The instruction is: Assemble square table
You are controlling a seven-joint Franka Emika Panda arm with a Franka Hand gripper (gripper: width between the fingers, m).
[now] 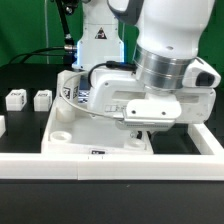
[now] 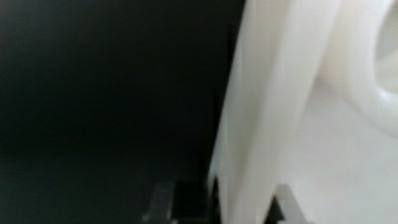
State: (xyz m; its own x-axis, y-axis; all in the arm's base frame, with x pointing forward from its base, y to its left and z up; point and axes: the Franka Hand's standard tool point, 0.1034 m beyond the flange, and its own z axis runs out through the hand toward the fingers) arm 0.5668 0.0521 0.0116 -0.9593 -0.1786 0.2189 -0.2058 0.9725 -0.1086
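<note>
The square table slab (image 1: 68,122) is a large white plate with a raised rim and round corner holes, lying flat in the middle of the table. My gripper (image 1: 142,127) is down at the slab's side toward the exterior view's right. In the blurred wrist view the slab's rim (image 2: 267,100) runs between my two fingers, with the gripper (image 2: 228,205) straddling it and the jaws close against the rim. Two small white tagged leg posts (image 1: 15,99) (image 1: 42,99) lie on the exterior view's left, apart from the slab.
A long white rail (image 1: 110,160) lies along the front just before the slab, and another white rail (image 1: 205,138) runs back on the exterior view's right. The robot base (image 1: 98,40) stands behind the slab.
</note>
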